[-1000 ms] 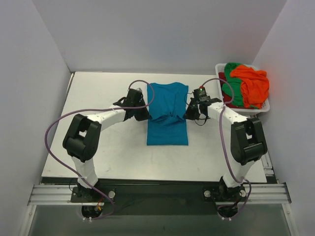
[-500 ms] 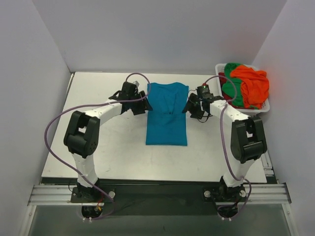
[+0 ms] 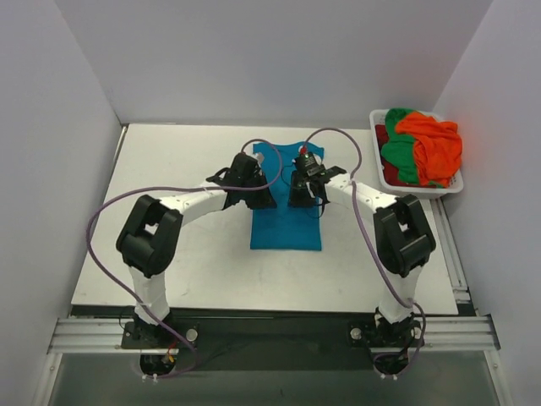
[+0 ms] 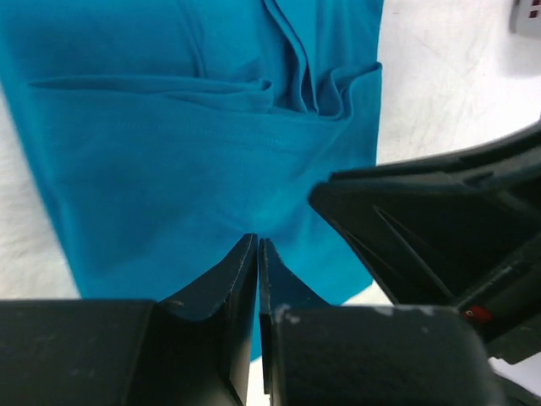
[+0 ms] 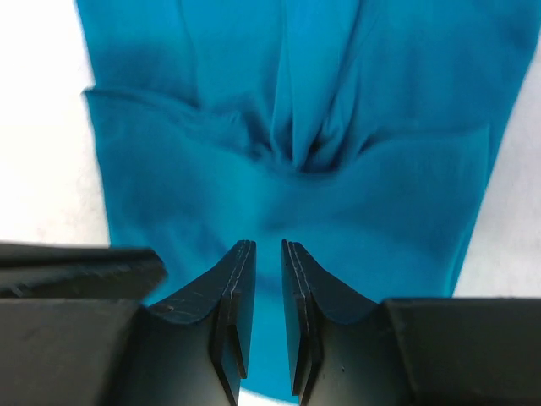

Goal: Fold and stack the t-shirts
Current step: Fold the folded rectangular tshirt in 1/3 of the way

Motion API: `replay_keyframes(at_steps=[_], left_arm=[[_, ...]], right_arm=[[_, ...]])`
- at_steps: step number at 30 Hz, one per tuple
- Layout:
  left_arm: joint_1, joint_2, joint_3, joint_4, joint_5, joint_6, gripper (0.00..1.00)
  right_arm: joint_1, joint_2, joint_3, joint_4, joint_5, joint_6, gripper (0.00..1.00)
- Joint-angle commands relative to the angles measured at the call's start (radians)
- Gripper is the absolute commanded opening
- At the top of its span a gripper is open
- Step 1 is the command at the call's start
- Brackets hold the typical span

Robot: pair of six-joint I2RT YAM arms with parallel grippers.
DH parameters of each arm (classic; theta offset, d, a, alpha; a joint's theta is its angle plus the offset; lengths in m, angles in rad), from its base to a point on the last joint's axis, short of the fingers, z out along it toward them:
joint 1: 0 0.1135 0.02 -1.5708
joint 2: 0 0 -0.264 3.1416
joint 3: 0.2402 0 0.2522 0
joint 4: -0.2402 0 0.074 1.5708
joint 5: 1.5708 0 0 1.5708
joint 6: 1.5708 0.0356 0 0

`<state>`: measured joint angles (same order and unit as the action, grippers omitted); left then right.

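Swung in from the two flanks of the teal shirt (image 3: pixel 286 228) since a second ago, and now hanging side by side over its middle: left gripper (image 4: pixel 258 243) and right gripper (image 5: pixel 268 245). On the pale table (image 3: pixel 169 169), flat and near the centre, that same shirt, already narrowed to a strip with the sleeves turned in; long axis running straight away from the arm bases, neck end far, hem end near. Off at the far right, well apart, a white basket (image 3: pixel 418 189) heaped with an orange shirt (image 3: pixel 435 144), a green shirt (image 3: pixel 397 156) and a dark red shirt (image 3: pixel 381 135), all unfolded. Probably at the crosswise fold of the first shirt, or smoothing before it. Across the middle, a bunched ridge (image 5: pixel 296 152) of cloth. At the left, fingers (image 4: pixel 232 279) pressed almost together, no cloth visibly between; at the right, parted by a narrow slot, nothing caught. Next, most likely: spread wider, take one short end at both corners, carry it over to the other, keep edges square.
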<state>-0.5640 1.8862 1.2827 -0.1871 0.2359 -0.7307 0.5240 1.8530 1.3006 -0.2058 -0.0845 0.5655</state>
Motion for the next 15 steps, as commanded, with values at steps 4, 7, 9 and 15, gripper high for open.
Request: replay_keyframes(at_steps=[4,7,9,15], left_arm=[[0.026,0.161,0.127,0.081,0.045,-0.021,0.15],[0.049,0.215,0.15,0.097,0.045,-0.032,0.15],[0.058,0.254,0.168,0.094,0.048,-0.038,0.15],[0.058,0.266,0.13,0.087,0.016,-0.058,0.15]], right_arm=[[-0.062,0.15,0.146,-0.037,0.02,-0.032,0.21],[-0.09,0.219,0.189,-0.043,-0.012,-0.019,0.21],[-0.085,0.258,0.209,-0.075,0.0,-0.029,0.22],[-0.07,0.29,0.19,-0.101,0.04,-0.049,0.33]])
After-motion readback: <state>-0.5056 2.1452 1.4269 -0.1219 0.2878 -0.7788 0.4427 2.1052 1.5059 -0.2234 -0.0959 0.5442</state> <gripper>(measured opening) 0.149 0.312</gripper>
